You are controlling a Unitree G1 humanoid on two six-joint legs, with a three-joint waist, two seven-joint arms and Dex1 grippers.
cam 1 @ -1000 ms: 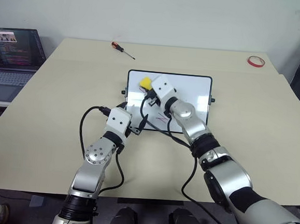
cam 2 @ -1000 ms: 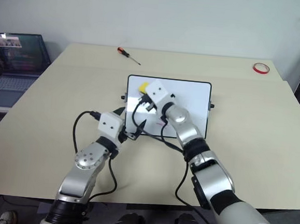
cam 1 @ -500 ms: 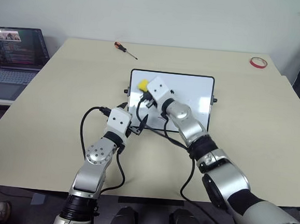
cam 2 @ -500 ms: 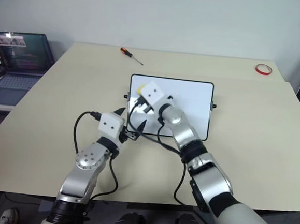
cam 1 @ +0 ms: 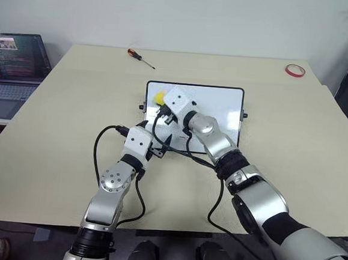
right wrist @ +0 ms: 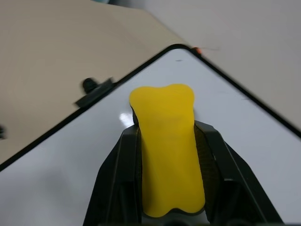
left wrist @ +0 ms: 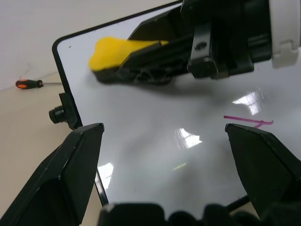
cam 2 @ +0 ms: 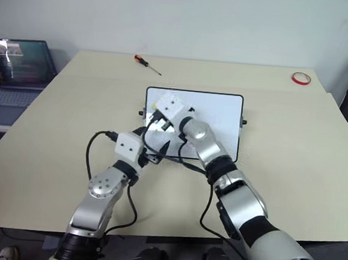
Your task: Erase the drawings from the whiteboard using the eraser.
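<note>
The right gripper [right wrist: 168,188] has its two black fingers [right wrist: 117,179] clamped on the sides of the eraser [right wrist: 167,150], so the yellow block's dark underside can press flat on the whiteboard [cam 1: 224,104] near its far left corner. A thin red stroke of the drawings [left wrist: 248,120] remains toward the board's near edge. The left gripper [left wrist: 169,165] hovers with its fingers spread wide at the near left corner, probably to steady the board. The board lies mid-table [cam 1: 59,133].
</note>
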